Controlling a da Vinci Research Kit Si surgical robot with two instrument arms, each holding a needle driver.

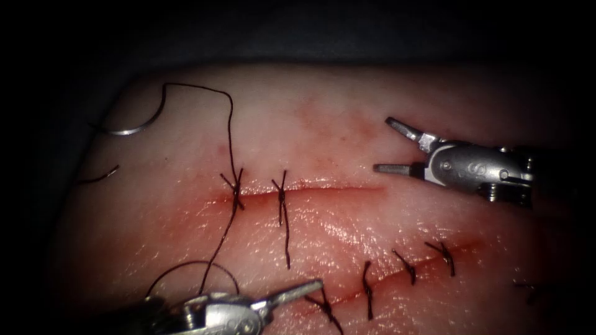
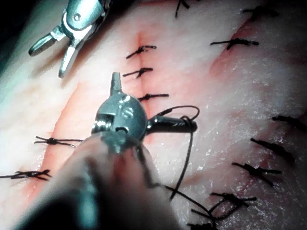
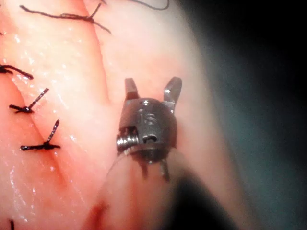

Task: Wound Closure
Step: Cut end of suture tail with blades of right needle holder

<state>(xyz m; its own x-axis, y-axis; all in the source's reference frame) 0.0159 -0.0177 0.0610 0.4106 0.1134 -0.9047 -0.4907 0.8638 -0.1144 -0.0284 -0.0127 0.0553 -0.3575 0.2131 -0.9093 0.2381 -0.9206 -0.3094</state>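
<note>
The cut has two stitches, its right part unclosed; needle lies free far left; left tool fingers spread, empty; right tool fingers spread, empty.

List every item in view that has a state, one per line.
Left pincer: open, empty.
Right pincer: open, empty.
Needle: free, lying on the tissue at the far left.
Thread: slack, running from needle through the leftmost stitch.
Cut: two stitches in, right part unstitched.
</note>
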